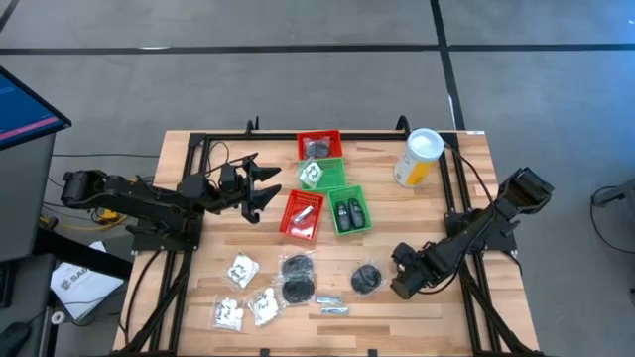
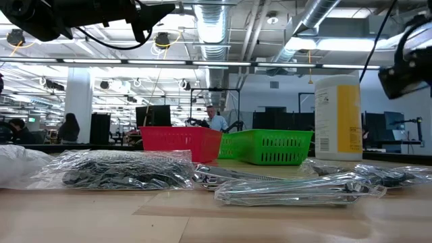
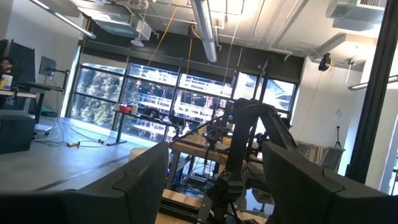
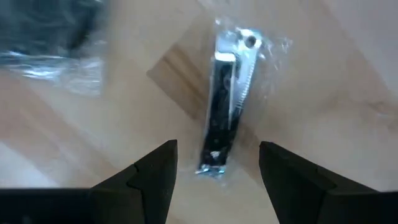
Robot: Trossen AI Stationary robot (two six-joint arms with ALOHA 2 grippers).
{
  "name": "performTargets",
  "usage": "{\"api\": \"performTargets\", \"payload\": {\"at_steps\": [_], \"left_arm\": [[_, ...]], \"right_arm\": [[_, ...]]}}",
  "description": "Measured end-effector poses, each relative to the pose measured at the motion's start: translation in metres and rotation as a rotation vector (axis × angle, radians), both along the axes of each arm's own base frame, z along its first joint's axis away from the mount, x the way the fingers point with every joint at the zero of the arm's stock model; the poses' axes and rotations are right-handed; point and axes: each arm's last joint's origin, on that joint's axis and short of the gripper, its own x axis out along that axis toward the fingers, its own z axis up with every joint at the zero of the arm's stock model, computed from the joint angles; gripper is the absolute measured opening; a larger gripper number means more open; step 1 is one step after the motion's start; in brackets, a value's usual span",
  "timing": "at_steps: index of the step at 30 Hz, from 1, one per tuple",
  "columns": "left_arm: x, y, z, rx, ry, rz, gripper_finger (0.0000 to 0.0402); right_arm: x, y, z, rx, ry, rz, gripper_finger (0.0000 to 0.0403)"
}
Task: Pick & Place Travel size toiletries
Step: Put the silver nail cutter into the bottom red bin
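Observation:
The travel size toiletries lie along the table's near edge. They are clear packets with white contents (image 1: 241, 270), black round discs (image 1: 296, 266) and slim silvery sachets (image 1: 330, 297). My right gripper (image 1: 399, 284) points down near the table's near right, beside one black disc (image 1: 365, 279). It is open, and its fingers (image 4: 155, 171) stand above and to either side of a silvery clipper in a clear sachet (image 4: 229, 106), which lies flat on the wood. My left gripper (image 1: 260, 188) hangs open and raised at the table's left, with nothing between its fingers (image 3: 149, 171).
Two red mesh baskets (image 1: 319, 146) (image 1: 303, 213) and two green ones (image 1: 322, 174) (image 1: 349, 210) sit mid-table, some holding items. A yellow canister with a white lid (image 1: 419, 157) stands at the far right. Bare wood lies around the right gripper. People show in the room behind.

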Motion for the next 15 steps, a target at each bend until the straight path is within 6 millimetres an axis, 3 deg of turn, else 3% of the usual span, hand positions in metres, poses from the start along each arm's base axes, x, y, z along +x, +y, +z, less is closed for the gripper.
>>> {"api": "performTargets", "payload": {"at_steps": [9,15], "left_arm": [[0.0000,0.0000,0.0000,0.000,0.000,0.000,0.0250],[0.0000,0.0000,0.0000,0.000,0.000,0.000,0.0250]], "right_arm": [[-0.0017,-0.0012,-0.0065,0.022,-0.011,-0.037,0.0207],[-0.0018,-0.0016,-0.0065,0.021,-0.009,-0.055,0.0129]]}}
